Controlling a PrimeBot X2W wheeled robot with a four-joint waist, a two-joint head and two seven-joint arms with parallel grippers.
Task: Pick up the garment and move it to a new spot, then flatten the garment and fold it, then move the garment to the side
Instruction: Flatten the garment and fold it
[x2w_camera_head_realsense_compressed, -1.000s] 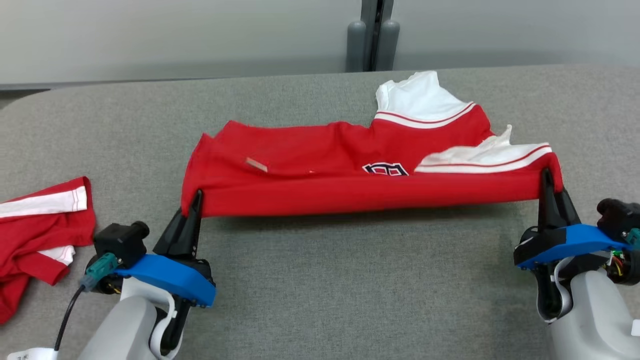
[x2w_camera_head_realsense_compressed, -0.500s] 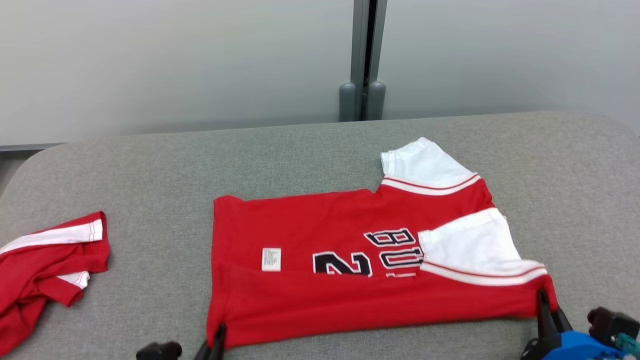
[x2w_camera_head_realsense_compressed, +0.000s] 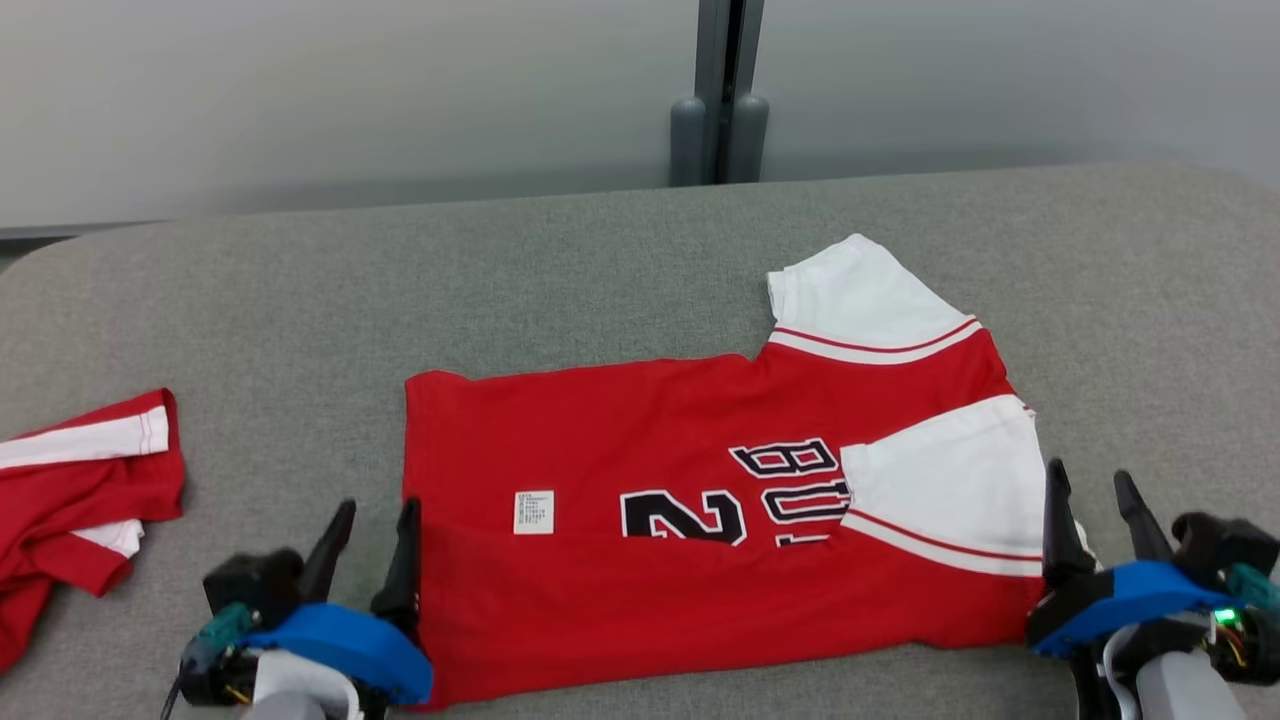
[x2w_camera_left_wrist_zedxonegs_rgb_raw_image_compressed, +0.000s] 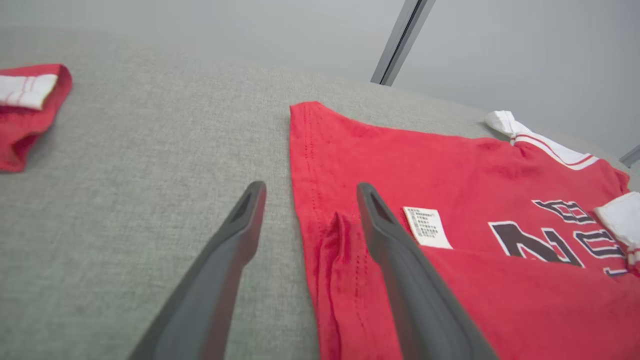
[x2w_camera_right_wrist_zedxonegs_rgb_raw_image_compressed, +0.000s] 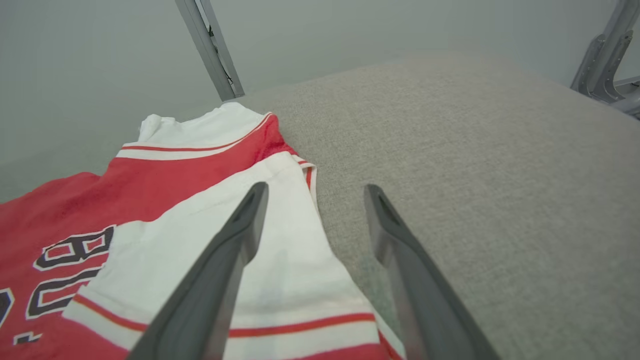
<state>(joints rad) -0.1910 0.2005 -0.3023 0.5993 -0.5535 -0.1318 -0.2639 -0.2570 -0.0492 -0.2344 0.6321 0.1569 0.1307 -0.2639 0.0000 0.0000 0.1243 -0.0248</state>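
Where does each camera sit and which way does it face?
Head view: from the head, down onto the red jersey on the table; left gripper and right gripper at bottom corners.
Left wrist view: along its fingers, at the jersey's edge.
Right wrist view: along its fingers, at the white sleeve.
Wrist views share the black lettering.

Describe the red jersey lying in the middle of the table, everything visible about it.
The jersey is red knit-looking fabric with two white sleeves trimmed in red stripes, black white-edged lettering and a small white care label. It lies flat on the grey table, sleeves to the robot's right, its near long edge folded over the print. The open left tool straddles its left edge and the open right tool its right edge; neither grips it.
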